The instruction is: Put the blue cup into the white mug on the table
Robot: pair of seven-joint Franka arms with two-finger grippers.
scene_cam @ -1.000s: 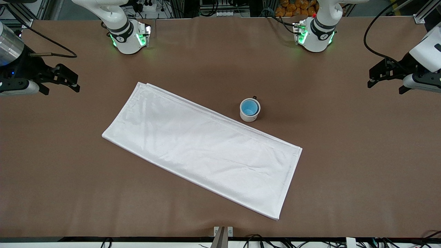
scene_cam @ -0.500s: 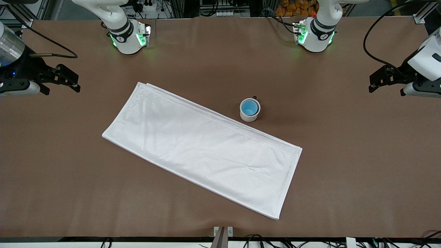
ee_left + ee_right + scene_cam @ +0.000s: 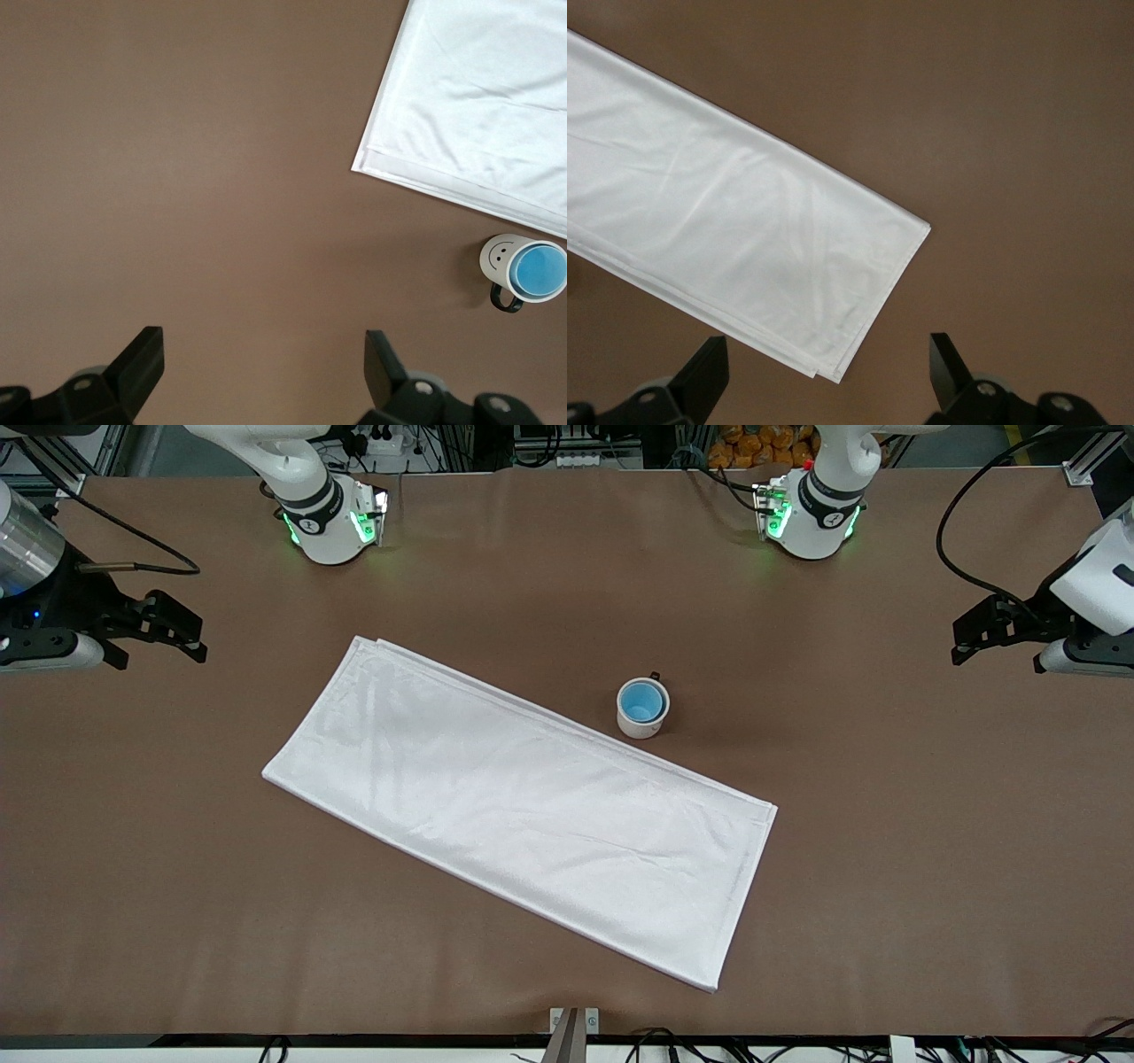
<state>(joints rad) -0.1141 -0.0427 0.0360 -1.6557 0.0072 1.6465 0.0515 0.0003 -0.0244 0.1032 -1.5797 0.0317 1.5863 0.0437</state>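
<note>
The blue cup (image 3: 641, 703) sits upright inside the white mug (image 3: 640, 726), which stands on the table (image 3: 886, 850) just beside the edge of the white cloth. In the left wrist view the mug (image 3: 499, 257) shows a smiley face and a black handle, with the cup (image 3: 539, 272) in it. My left gripper (image 3: 997, 660) is open and empty, over bare table at the left arm's end, well away from the mug. My right gripper (image 3: 159, 657) is open and empty, over bare table at the right arm's end, and waits.
A large folded white cloth (image 3: 523, 806) lies slantwise across the middle of the table. One of its corners shows in the left wrist view (image 3: 478, 97) and another in the right wrist view (image 3: 726, 221). Bare brown table surrounds both grippers (image 3: 263, 363) (image 3: 828, 367).
My left gripper has drifted slightly toward the left arm's end of the table, away from the mug. The cup, mug, cloth and right gripper have not moved.
</note>
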